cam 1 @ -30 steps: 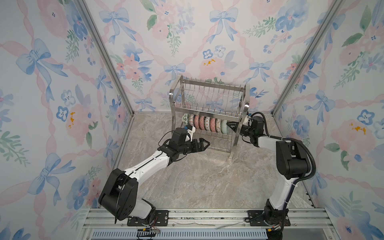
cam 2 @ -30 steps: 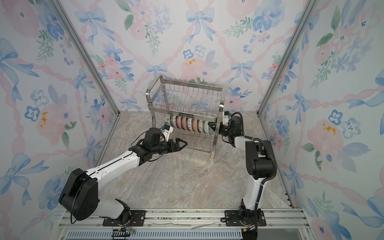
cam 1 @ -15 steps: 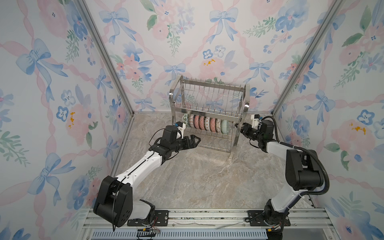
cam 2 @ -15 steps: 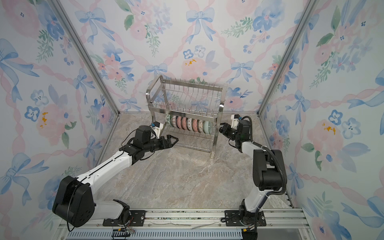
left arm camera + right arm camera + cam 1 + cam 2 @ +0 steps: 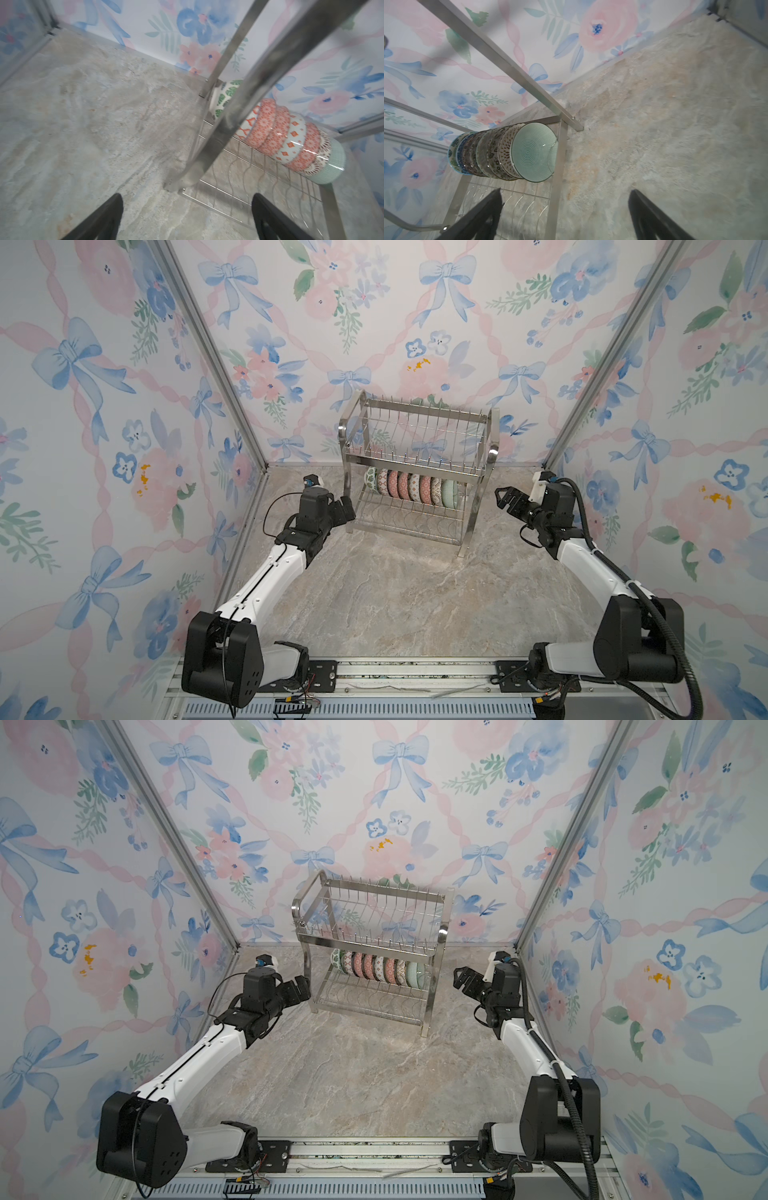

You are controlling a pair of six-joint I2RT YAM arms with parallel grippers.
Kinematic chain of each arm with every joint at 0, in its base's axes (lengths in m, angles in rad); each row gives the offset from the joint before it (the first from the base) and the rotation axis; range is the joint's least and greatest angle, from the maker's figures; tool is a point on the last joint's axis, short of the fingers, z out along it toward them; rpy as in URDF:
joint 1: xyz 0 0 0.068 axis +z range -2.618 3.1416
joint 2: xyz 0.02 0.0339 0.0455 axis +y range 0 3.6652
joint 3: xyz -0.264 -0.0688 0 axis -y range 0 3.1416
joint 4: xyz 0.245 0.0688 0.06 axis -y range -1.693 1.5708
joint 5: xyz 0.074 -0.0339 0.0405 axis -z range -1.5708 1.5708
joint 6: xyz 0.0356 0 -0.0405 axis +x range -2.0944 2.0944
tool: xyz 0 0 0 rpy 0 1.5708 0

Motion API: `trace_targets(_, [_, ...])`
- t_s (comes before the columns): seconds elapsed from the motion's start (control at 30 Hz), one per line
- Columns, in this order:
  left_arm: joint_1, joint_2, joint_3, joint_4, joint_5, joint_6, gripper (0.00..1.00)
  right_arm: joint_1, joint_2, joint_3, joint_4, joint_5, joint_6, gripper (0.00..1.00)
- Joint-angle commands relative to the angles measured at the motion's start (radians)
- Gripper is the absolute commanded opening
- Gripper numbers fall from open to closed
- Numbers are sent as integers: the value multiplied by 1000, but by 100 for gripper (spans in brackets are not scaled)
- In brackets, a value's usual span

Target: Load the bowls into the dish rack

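Eight bowls (image 5: 413, 487), one dish rack (image 5: 419, 439)

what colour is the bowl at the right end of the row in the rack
Pale green bowl with fine concentric ridges, clearest in the right wrist view.

No legible text, labels or numbers anywhere.

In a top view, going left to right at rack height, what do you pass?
Left gripper → dish rack holding the row of bowls on edge, pale green bowl rightmost → right gripper.
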Motion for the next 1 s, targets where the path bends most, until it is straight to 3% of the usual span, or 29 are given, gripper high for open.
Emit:
trace_targets(0.0, [50, 21, -45, 55, -197, 44, 98, -8, -50, -55, -120, 246, -39, 97])
trace_targets(0.17, [129, 50, -154, 211, -335, 110, 98, -8, -90, -136, -110, 569, -23, 97])
trace_targets(0.27, [172, 46, -270, 351, -350, 164, 98, -7, -119, -215, -24, 645, -44, 96])
trace_targets(0.37, [190, 78, -367, 520, -375, 209, 98, 12, -140, -334, 174, 710, -44, 96])
trace_targets(0.47, [194, 128, -441, 679, -434, 271, 98, 62, -159, -442, 375, 767, -155, 97])
trace_targets(0.57, [228, 159, -510, 837, -325, 293, 98, 128, -153, -475, 459, 817, -292, 96])
trace_targets(0.67, [231, 198, -501, 885, -228, 318, 98, 200, -113, -483, 505, 896, -406, 96])
trace_targets(0.97, [134, 252, -498, 965, -196, 465, 98, 365, 80, -620, 1049, 956, -663, 97])
